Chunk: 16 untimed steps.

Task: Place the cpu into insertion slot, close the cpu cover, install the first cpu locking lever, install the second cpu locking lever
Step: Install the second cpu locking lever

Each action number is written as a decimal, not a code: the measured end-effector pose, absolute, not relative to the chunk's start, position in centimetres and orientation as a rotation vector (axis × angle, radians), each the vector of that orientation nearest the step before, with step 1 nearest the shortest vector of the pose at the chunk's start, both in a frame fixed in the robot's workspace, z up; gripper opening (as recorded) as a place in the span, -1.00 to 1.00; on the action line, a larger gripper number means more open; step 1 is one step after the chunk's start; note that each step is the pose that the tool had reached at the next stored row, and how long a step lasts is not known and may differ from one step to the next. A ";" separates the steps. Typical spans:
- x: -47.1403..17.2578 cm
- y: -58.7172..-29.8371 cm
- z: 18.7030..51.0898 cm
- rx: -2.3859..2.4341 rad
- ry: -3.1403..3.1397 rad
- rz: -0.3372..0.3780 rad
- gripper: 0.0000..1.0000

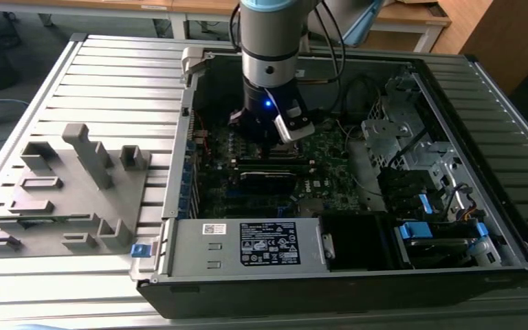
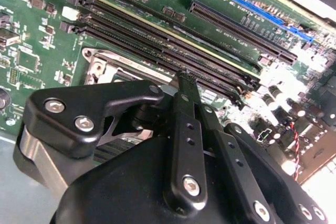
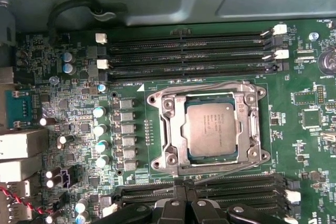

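Green motherboard (image 3: 294, 145); cpu (image 3: 211, 127) seated, cpu cover (image 3: 210, 129) closed.

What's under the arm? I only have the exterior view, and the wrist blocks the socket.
Observer: In the first wrist view, the cpu lies flat in the insertion slot.
Operator: Cover?
Observer: The cpu cover is down, framing the chip.
Operator: Gripper position?
Observer: The gripper sits at the socket's edge, beside a bank of memory slots.
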State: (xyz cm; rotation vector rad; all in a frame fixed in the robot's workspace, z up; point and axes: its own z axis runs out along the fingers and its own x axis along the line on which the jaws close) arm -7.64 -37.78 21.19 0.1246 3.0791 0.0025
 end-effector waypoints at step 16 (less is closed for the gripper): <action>-8.4 -37.8 21.0 0.125 3.079 0.004 -0.79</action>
